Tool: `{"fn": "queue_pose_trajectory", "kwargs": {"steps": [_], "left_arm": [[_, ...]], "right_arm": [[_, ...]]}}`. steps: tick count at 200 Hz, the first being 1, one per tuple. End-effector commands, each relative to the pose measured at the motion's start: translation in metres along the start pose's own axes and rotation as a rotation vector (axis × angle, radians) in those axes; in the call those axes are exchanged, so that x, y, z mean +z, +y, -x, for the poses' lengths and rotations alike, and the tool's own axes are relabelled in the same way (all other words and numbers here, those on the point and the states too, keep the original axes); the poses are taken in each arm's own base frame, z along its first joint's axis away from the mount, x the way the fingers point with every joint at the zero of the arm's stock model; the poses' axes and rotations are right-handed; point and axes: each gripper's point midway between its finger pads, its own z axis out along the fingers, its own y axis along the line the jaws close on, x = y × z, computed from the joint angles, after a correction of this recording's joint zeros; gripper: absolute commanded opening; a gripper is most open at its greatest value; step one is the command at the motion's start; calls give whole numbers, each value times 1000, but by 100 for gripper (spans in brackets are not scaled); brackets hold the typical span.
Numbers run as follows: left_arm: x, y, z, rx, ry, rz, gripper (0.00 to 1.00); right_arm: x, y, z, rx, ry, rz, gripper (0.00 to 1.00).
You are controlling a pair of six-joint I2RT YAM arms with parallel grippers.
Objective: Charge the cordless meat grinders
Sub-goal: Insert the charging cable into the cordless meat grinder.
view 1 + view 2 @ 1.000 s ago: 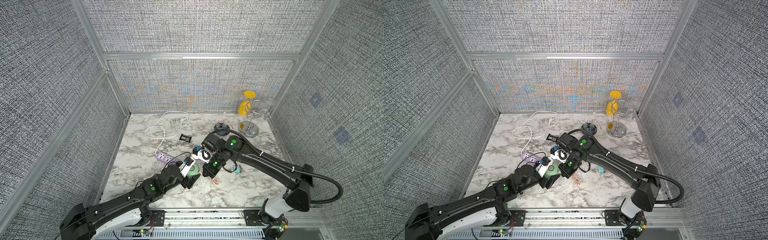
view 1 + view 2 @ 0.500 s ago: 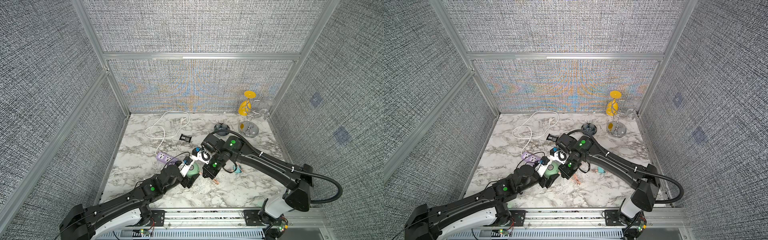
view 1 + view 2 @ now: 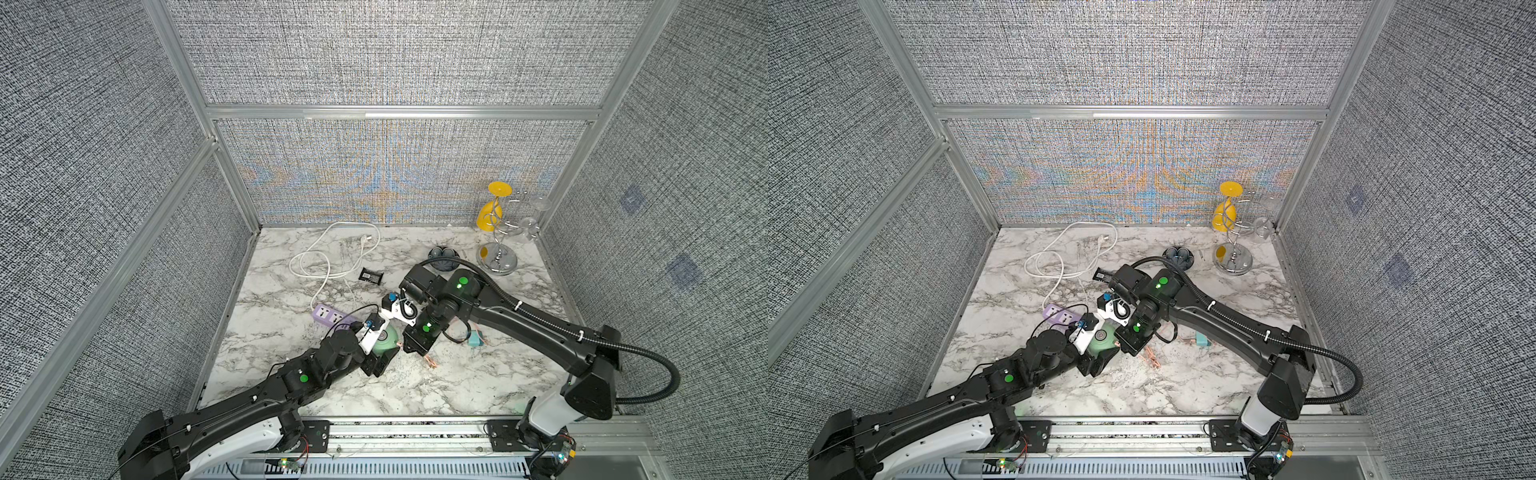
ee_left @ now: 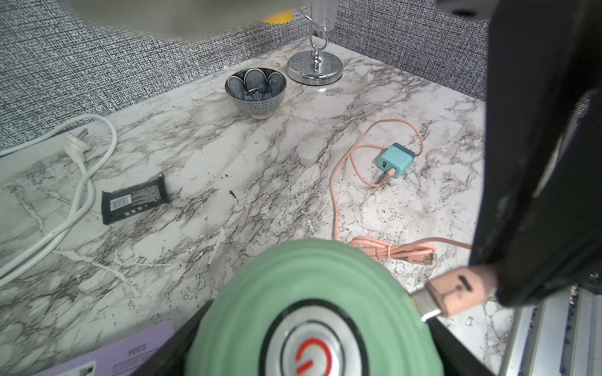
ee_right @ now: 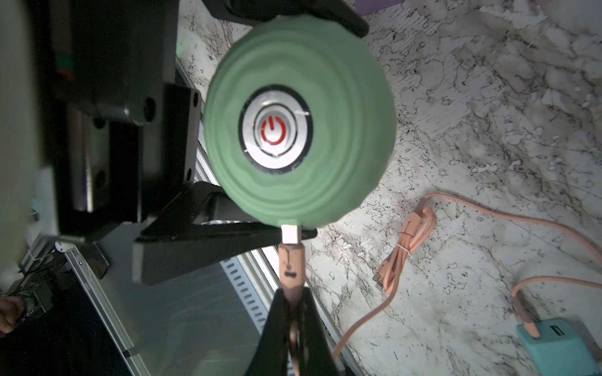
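**Charging plug meets the grinder's rim**

The mint-green grinder (image 5: 299,130) sits towards the front left of the marble table (image 3: 415,386), just in front of the purple power strip (image 3: 332,316). Its ringed button with the red power mark faces up. The left gripper (image 3: 1096,357) clasps it, with the jaws spread wide against opposite sides of the dome. The cup underneath is hidden, so its contents cannot be told.

The right gripper (image 5: 291,293) is pinched tight on the pink connector (image 5: 291,257). The connector's metal tip touches the dome's lower edge, but whether it is seated in a port cannot be told.

The pink cable (image 4: 400,252) lies partly in a tied bundle beside the grinder. It runs to the teal adapter (image 4: 395,161) and is plugged into it.

Farther back stands a patterned bowl (image 4: 255,86), whose inside shows only its petal design. A black packet (image 3: 371,275) and a looped white cord (image 3: 332,257) lie on the table too. In the far right corner, a chrome rack (image 3: 496,259) carries an upturned yellow glass (image 3: 490,212) and clear ones.
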Motion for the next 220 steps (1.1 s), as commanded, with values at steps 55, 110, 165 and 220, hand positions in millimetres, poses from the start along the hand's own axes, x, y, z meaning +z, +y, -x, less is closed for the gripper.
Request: {"fn": "queue_pose_trajectory", "kwargs": {"steps": [55,110,165,220], "left_arm": [[1,-8,12,-4,-30,-44,57],[3,-14,13,7,-21,-77,56],[3,-18,12,8,-16,-98,54],[3,-20,16,14,-26,-109,53]], "right_arm": [[2,1,-2,-18,20,3,0],[4,3,9,-16,-11,23,0],[-1,2,23,-5,-53,22,0],[11,-3,27,10,-41,43,0]]}}
